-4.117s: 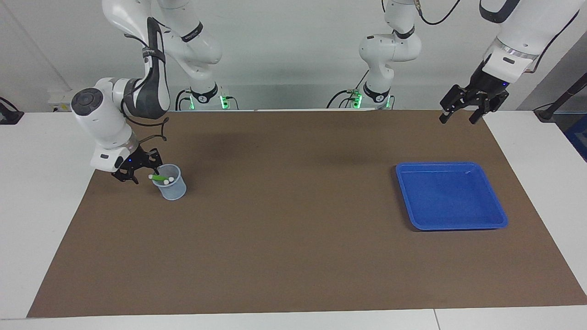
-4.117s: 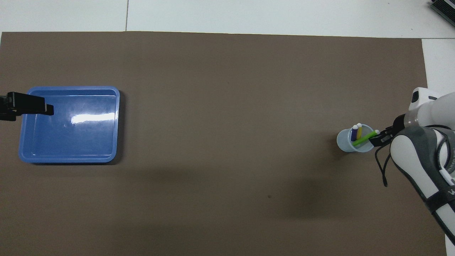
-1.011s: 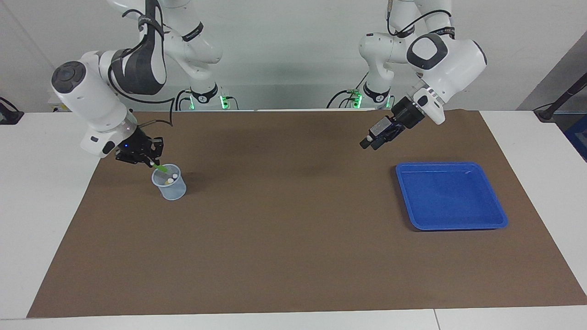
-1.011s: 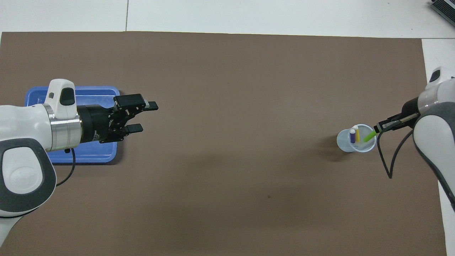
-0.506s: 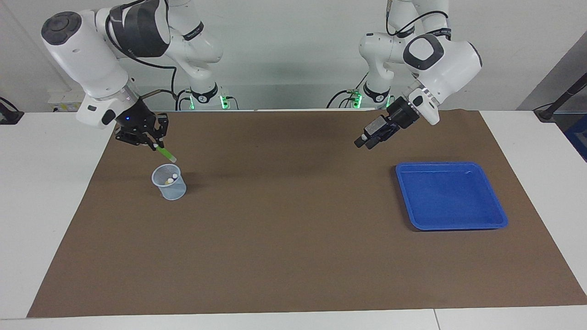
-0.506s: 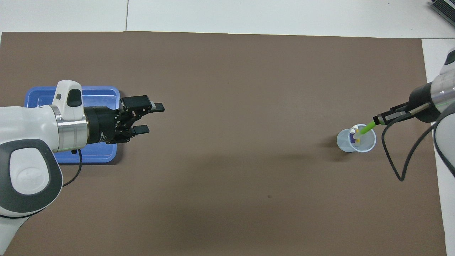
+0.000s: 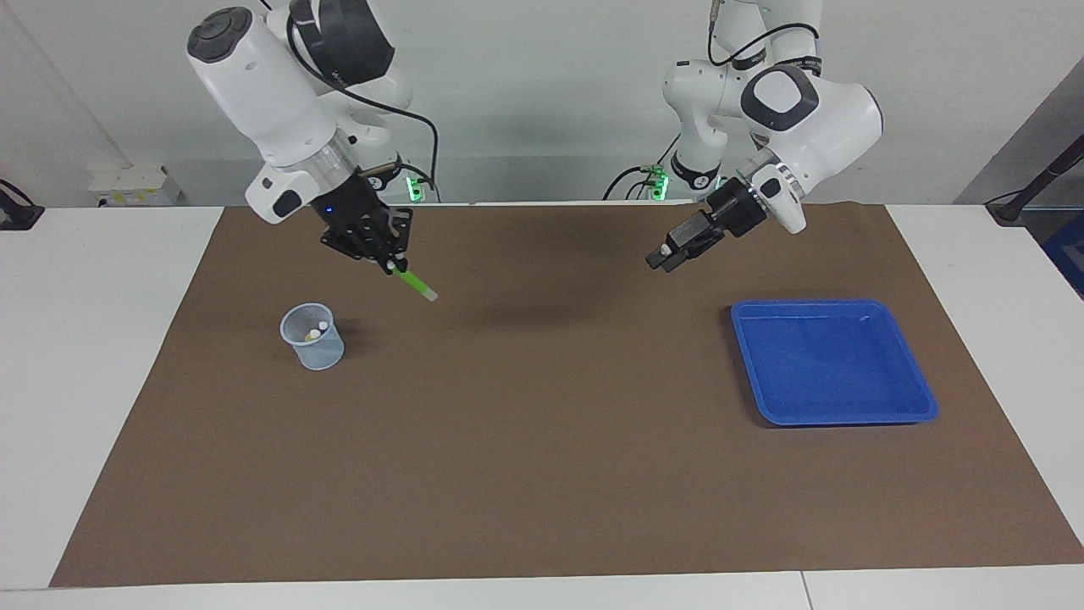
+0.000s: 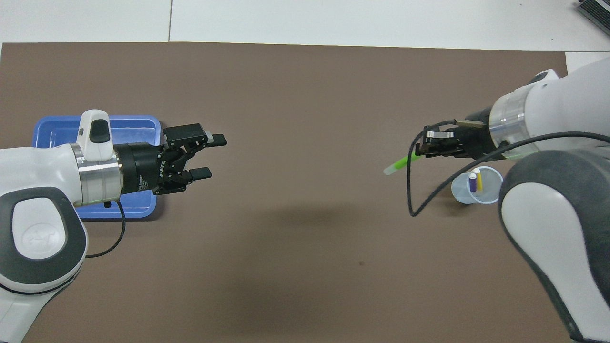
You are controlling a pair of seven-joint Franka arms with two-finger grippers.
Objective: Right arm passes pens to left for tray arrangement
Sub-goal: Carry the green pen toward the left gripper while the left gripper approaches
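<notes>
Facing view: right gripper (image 7: 391,264) clamped on green pen (image 7: 413,284), aloft over mat near cup (image 7: 312,336). Left gripper (image 8: 209,156) spread, waiting beside blue tray (image 7: 834,363). Handover pending; needs closing the gap.

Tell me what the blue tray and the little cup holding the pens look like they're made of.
The tray looks like glossy molded plastic: solid blue, rounded corners, light glinting on its floor. The cup seems thin translucent plastic, since the pens show faintly through its pale wall.
</notes>
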